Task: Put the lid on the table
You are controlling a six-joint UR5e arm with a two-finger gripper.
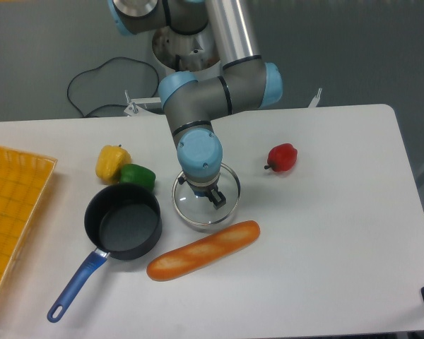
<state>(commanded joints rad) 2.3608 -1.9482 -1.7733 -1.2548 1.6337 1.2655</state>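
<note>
One lid (206,205) is seen against the white table (325,240), just right of the one dark pot (123,224) and just beyond the single loaf of bread (203,250), whose far edge lies close to its near rim. The gripper (209,197) points down over the middle of the lid, where the knob would be; the wrist hides most of the fingers, so I cannot tell whether they are apart or pressed on the knob. There are three peppers: one yellow (112,162) and one green (138,176) touching each other to the left of the lid, just beyond the pot, and one red (282,157) to the right, well apart from it. One yellow-orange tray (14,212) sits at the left edge.
</note>
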